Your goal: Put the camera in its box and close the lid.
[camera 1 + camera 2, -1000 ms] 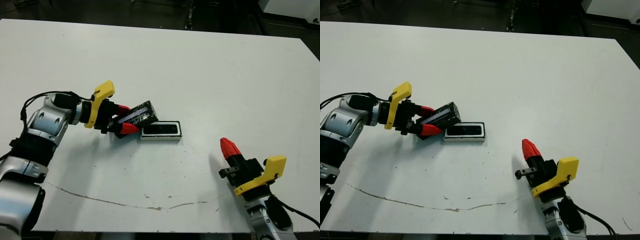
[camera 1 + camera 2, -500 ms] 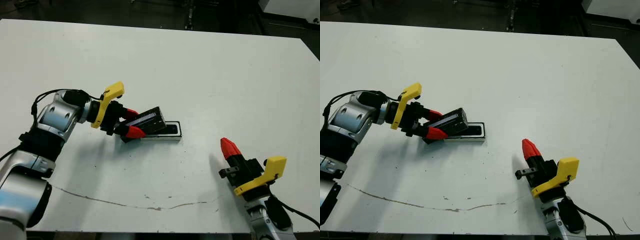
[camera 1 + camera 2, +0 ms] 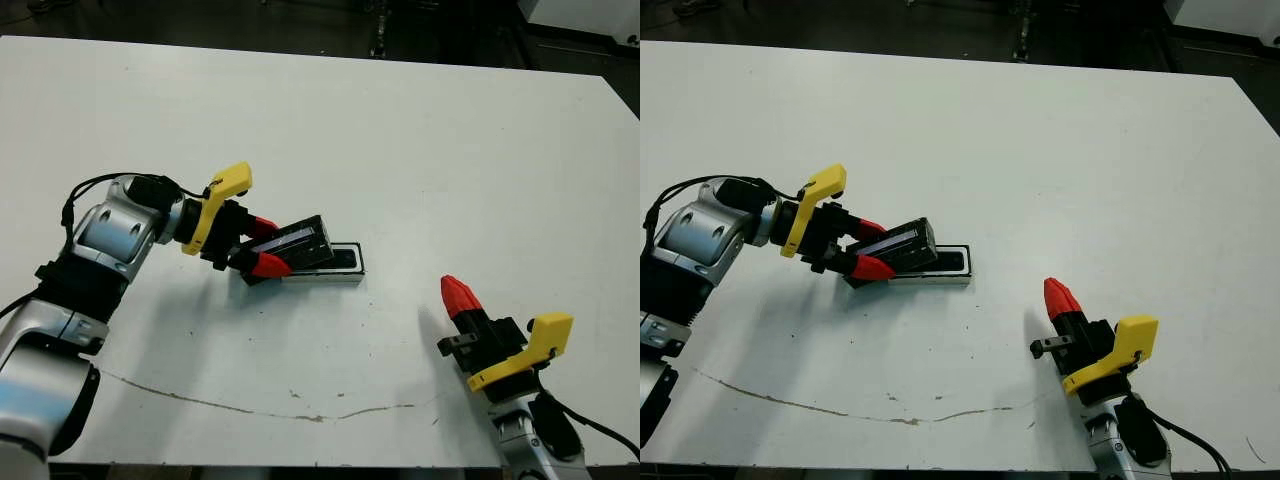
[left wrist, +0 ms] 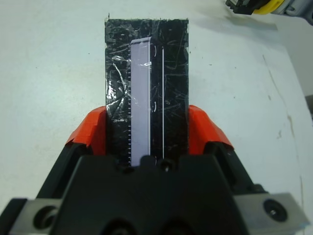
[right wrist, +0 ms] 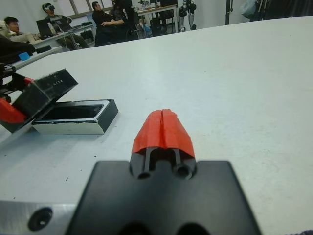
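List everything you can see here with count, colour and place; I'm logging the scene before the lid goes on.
lid: one, black with a pale strip, held tilted over the box's left end by the left pincer.
box: one, black and white, on the table centre-left.
camera: one, black, lying inside the box, partly hidden by the lid.
table: one, white, with a thin brown scratch line near its front edge.
people: several, seated far beyond the table, seen only in the right wrist view.
left pincer: one, red tips, yellow tab, shut on the lid.
right pincer: one, red tips, yellow tab, shut and empty, near the table's front right.
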Robot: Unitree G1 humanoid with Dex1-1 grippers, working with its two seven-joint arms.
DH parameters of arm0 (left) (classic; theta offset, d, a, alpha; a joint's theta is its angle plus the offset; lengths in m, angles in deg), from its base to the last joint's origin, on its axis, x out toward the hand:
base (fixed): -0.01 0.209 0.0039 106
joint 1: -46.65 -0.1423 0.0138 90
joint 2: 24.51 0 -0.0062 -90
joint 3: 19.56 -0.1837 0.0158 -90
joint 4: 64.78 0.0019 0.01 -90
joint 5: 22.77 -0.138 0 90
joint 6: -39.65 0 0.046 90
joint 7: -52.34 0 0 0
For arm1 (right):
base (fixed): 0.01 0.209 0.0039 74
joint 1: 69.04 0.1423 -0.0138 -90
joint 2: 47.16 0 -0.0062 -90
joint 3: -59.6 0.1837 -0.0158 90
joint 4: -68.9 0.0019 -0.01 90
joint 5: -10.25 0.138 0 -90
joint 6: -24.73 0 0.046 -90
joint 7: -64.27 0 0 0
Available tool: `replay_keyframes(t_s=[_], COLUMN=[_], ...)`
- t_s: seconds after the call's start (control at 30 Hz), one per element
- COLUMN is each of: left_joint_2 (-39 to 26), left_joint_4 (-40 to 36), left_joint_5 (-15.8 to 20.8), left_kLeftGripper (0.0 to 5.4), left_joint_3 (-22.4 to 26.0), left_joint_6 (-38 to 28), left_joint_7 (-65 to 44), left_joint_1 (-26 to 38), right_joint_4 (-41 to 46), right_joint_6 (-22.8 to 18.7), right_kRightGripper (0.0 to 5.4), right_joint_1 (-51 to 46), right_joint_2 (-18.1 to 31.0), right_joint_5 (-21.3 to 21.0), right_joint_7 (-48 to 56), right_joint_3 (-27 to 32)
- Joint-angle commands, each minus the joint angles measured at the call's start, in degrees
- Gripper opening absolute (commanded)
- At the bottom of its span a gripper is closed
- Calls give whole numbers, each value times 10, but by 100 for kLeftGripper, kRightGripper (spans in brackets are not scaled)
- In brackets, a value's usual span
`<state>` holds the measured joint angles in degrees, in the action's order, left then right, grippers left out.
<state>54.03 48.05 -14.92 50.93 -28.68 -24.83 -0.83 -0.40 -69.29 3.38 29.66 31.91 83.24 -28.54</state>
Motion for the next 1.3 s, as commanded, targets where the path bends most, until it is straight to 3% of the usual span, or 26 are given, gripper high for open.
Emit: replay_keyframes(t_s=[0.03, 0.27, 0.7, 0.9, 1.3], left_joint_2=[12, 21, 32, 55, 129], left_joint_4=[-31, -67, -70, -26, 80], left_joint_5=[-31, -57, -39, -48, -86], left_kLeftGripper=[316, 316, 316, 316, 316], left_joint_3=[-31, -55, -53, -63, -89], left_joint_6=[-20, -27, -10, -11, -80], left_joint_7=[26, 48, 36, 36, 47], left_joint_1=[-33, -41, -39, -18, 30], right_joint_4=[5, 2, 2, 3, 6], right_joint_6=[-3, 2, -1, -2, 0], right_kRightGripper=[0, 0, 0, 0, 0], right_joint_1=[-9, -9, -10, -9, -11], right_joint_2=[6, 6, 5, 6, 8], right_joint_5=[-5, -6, -2, 0, -5], right_joint_7=[-9, -6, -6, -7, -10], right_joint_3=[2, 1, 0, 1, 1])
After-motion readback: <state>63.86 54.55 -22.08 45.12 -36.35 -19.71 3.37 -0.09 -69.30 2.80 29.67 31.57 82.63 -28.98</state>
